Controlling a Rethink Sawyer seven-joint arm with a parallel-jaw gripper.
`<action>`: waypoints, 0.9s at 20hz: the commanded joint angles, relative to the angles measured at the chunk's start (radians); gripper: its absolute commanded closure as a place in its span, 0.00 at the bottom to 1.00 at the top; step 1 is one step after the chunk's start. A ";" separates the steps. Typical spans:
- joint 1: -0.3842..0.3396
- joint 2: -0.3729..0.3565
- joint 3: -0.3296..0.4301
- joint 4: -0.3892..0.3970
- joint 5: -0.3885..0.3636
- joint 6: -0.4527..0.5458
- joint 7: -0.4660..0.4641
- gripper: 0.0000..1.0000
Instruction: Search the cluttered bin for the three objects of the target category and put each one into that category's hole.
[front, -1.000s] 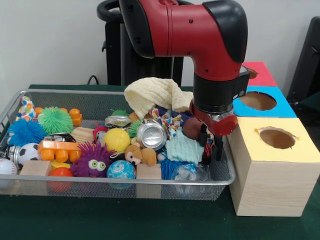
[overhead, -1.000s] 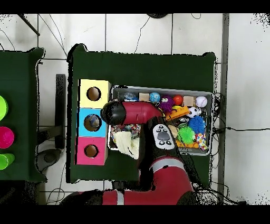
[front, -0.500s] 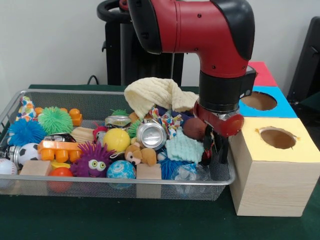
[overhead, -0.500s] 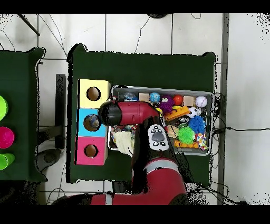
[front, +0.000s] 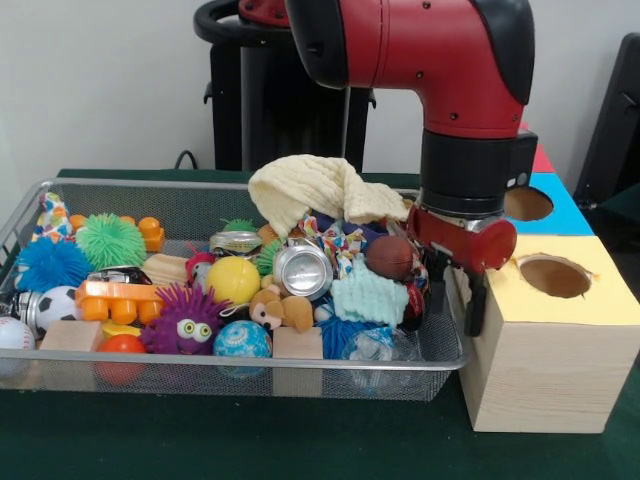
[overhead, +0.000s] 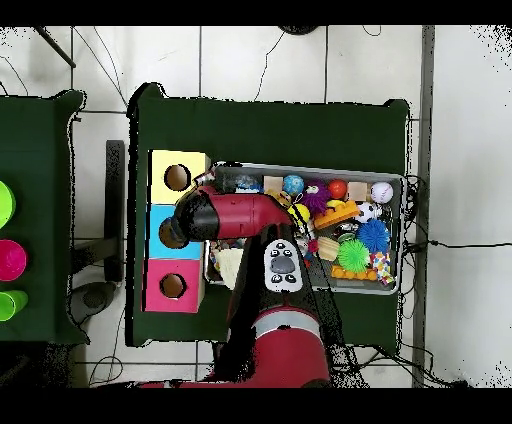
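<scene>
Wire bin (front: 230, 362) fills the left and centre of the front view, packed full. At frame left: blue spiky ball (front: 50, 263), green spiky ball (front: 110, 240), soccer ball (front: 57, 303). Toward centre: purple fuzzy toy (front: 188, 322), yellow ball (front: 233, 280), a crushed can (front: 303, 270), and a yellow cloth (front: 310, 190) heaped at the bin's back edge. Right end of the bin: mint knitted cloth (front: 368, 297) with a brown ball (front: 390, 257) just above it. The target category cannot be read from these views, so I judge its objects to lie somewhere in this pile; none can be singled out. Gripper (front: 463, 295) hangs right of centre, over the seam between the bin's right wall and the yellow-topped box (front: 540, 370). It is open and carries nothing. In the overhead view the arm's head (overhead: 200, 215) covers part of the blue box (overhead: 160, 240), left of the bin. Judgement: the step reads as repositioning for a grasp. To do it well, rise clear of the box's edge first, centre over a target object in the bin, and grip low. Risk: clipping the box's corner.
</scene>
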 joint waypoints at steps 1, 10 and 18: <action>0.021 0.033 -0.066 0.008 0.091 -0.040 0.178 0.00; 0.100 0.126 -0.193 -0.078 0.169 0.078 0.157 0.00; 0.145 0.184 -0.246 -0.110 0.220 0.117 0.142 0.00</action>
